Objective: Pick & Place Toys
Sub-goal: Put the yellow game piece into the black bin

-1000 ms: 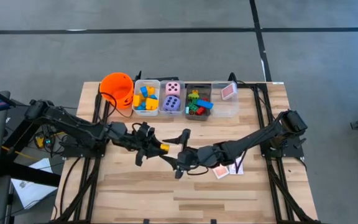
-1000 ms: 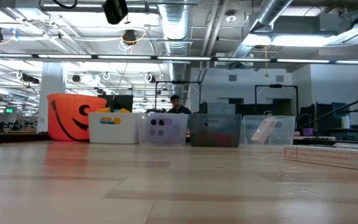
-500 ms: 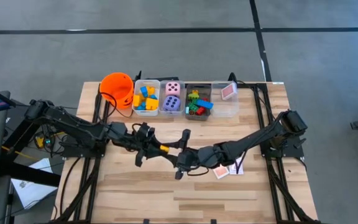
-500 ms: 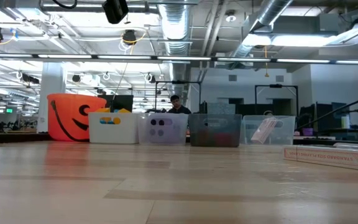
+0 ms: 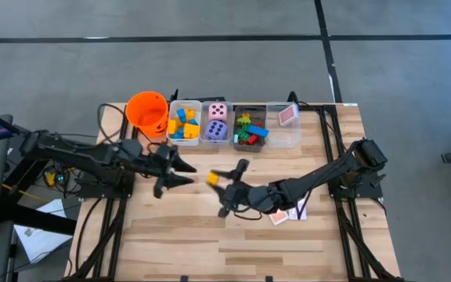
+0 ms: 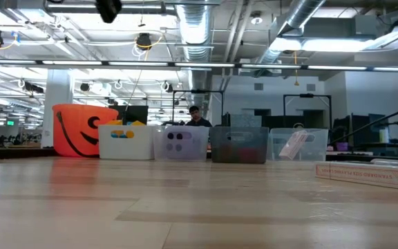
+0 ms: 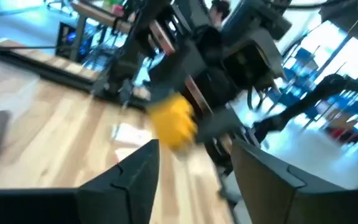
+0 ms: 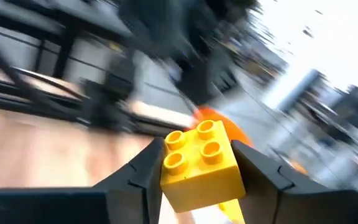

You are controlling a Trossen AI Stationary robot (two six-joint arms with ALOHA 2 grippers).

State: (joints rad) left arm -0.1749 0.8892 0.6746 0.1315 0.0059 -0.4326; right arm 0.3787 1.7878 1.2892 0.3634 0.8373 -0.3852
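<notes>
High view: right gripper clamps yellow block.

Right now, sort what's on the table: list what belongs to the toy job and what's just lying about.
Job:
yellow block, held in right gripper
left gripper, open, empty
blocks in bins
dice
cards on table
card in bin

Lying about:
orange bucket
bins
card box

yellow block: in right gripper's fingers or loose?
Held. In the right wrist view the yellow block sits clamped between the right gripper's fingers; the left gripper stands apart, open and empty.
</notes>
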